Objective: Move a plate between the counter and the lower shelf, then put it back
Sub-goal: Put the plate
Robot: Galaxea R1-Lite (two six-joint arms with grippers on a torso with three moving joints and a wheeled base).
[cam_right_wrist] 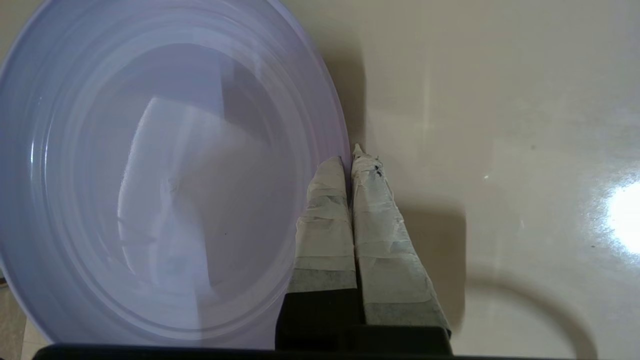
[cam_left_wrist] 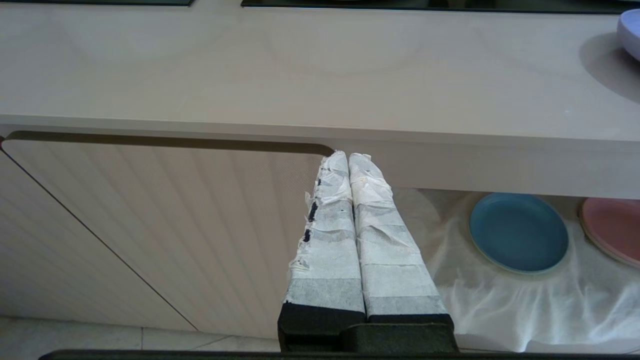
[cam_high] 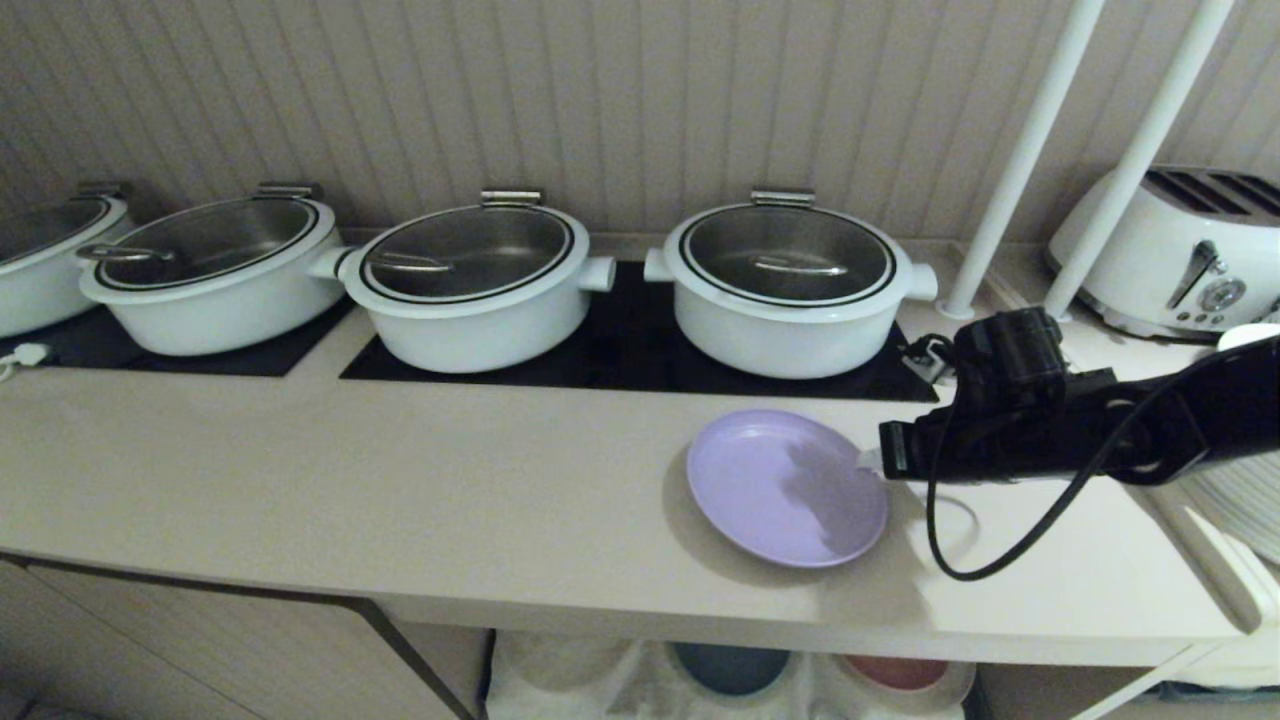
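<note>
Four white pots (cam_high: 470, 285) with shiny glass lids sit in a row at the back of the smooth beige table (cam_high: 350, 480). Below, the left hand (cam_left_wrist: 348, 157) waits closed by the lower shelf (cam_left_wrist: 500, 295), where wrinkly white cloth likely keeps plates from sliding. Further right, the round purple plate (cam_high: 785, 487) is held just above the table. The right hand (cam_right_wrist: 351, 160) pinches its raised rim tight, probably because the thin edge is easiest to grab.
</note>
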